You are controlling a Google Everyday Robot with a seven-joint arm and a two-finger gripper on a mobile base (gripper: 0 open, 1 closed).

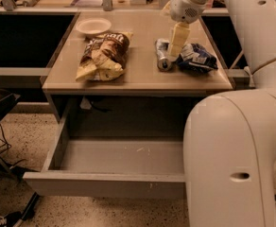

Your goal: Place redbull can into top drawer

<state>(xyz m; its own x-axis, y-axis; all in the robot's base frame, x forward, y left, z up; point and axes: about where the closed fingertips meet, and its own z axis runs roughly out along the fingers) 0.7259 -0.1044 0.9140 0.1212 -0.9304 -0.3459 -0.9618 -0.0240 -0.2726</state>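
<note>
Counting the items on the table (142, 79): one redbull can (162, 56), one brown chip bag (102, 56), one blue-and-white chip bag (198, 58) (two bags in total) and one white bowl (93, 26). One top drawer (105, 183) stands pulled open below the tabletop. The redbull can is slim, silver and blue. It lies on its side on the table's right half, a round silver end toward the camera, just beside the blue-and-white chip bag. One gripper (177, 44) points down directly over the can; it is not clamped on the can, but whether its fingers are open or closed, and whether it is touching the can, cannot be told.
</note>
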